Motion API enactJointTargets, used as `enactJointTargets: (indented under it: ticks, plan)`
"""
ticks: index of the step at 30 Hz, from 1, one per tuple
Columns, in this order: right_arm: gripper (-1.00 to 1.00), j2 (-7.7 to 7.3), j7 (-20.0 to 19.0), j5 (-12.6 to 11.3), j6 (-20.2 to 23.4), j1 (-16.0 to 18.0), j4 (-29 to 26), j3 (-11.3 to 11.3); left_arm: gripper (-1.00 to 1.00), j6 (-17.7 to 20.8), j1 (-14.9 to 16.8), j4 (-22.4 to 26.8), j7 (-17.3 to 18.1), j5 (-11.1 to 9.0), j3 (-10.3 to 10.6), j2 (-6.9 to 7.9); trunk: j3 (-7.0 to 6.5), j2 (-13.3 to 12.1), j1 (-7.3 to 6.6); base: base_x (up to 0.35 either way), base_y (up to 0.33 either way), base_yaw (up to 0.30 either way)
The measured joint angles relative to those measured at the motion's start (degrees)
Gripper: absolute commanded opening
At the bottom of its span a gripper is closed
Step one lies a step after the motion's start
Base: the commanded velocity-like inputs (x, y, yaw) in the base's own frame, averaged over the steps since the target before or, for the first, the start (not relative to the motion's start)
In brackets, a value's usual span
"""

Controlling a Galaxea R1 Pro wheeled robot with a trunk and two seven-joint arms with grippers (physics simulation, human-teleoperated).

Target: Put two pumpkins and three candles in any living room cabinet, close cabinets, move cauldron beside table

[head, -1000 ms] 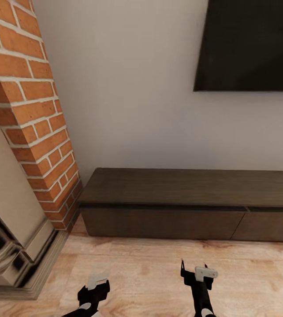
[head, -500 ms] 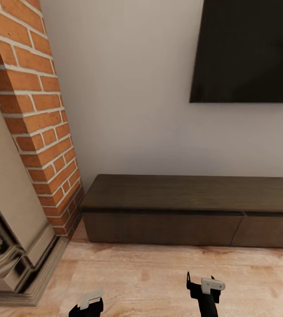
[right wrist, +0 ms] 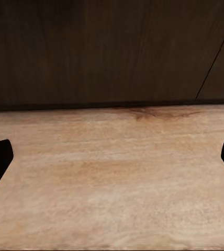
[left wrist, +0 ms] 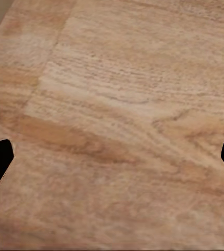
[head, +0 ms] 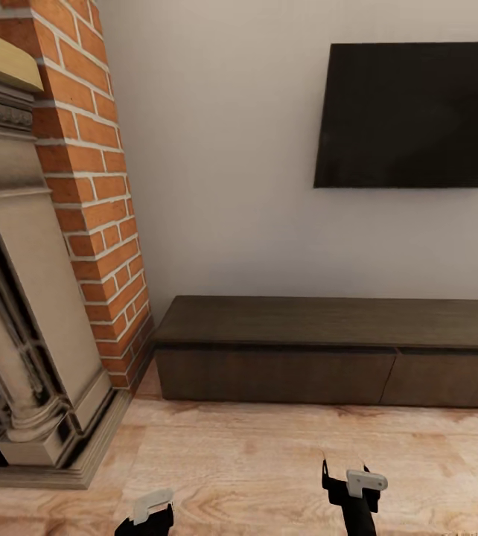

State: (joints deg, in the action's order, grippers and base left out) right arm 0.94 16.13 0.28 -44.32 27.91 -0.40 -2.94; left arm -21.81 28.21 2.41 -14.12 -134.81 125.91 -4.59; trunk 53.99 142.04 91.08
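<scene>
The long, low dark-brown cabinet (head: 328,350) stands against the wall, its 2 visible drawer fronts shut.

No legible text, label, brand, number or sign appears in any view. The dark screen (head: 414,115) on the wall at 1 o'clock carries no logo or lettering. The cabinet (head: 328,350) fronts at 3 o'clock are plain dark wood without markings. The brick column (head: 97,186) at 10 o'clock and the wood floor (left wrist: 122,125) bear no print.
</scene>
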Motion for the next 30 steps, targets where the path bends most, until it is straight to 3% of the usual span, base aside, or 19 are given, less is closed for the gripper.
enactJointTargets:
  ticks: [10, 13, 14, 15, 16, 17, 18, 23, 30]
  plan:
    - [1.00, 0.10, 0.0, -0.1, 0.1, 0.0, 0.7, 0.0, 1.00, -0.1, 0.0, 1.3, -0.3, 0.0, 0.0, -0.22, -1.80, -4.0, -2.23, -0.094, 0.018, 0.000]
    - [1.00, 0.00, 0.0, -0.1, -0.2, -0.3, 1.1, 0.1, 1.00, -0.3, -0.1, 2.8, -0.3, 0.0, 0.0, 0.60, -2.34, -5.2, -2.89, -0.003, 0.000, 0.000]
    - [1.00, -0.05, 0.0, 0.1, -5.2, -4.0, 1.2, -0.2, 1.00, -1.8, -3.2, 3.5, 0.0, 0.0, -0.1, 2.12, -2.54, -5.6, -3.11, 0.000, 0.000, 0.000]
    - [1.00, -0.03, 0.0, -0.3, -6.6, -6.7, 1.3, 0.3, 1.00, -3.2, -5.7, 3.6, 0.1, -0.1, -0.1, 2.29, -2.67, -6.0, -3.33, 0.000, 0.000, 0.000]
    - [1.00, -0.02, 0.0, -0.1, -7.1, -6.7, 1.3, 0.0, 1.00, -4.0, -6.1, 3.6, 0.1, -0.1, 0.0, 2.36, -2.87, -6.4, -3.55, 0.000, 0.000, 0.000]
    - [1.00, 0.13, 0.1, -0.2, -8.6, -7.8, 1.3, 0.1, 1.00, -7.6, -8.8, 3.6, 0.3, -0.1, -0.1, 2.85, -3.04, -6.8, -3.77, 0.000, 0.000, 0.000]
    - [1.00, 0.20, 0.1, -0.2, -9.1, -8.6, 1.3, 0.1, 1.00, -8.9, -10.3, 3.6, 0.3, -0.1, -0.1, 3.03, -3.22, -7.2, -3.99, 0.000, 0.000, 0.000]
    - [1.00, 0.27, 0.1, -0.2, -11.8, -11.1, 1.4, 0.1, 1.00, -10.8, -12.8, 3.6, 0.4, -0.2, 0.0, 3.22, -4.13, -9.2, -5.09, 0.000, 0.000, 0.000]
    - [1.00, 0.28, 0.1, -0.2, -15.5, -13.5, 1.4, 0.0, 1.00, -17.5, -16.7, 3.7, 0.4, -0.2, 0.1, 3.25, -5.39, -12.0, -6.62, 0.000, 0.000, 0.000]
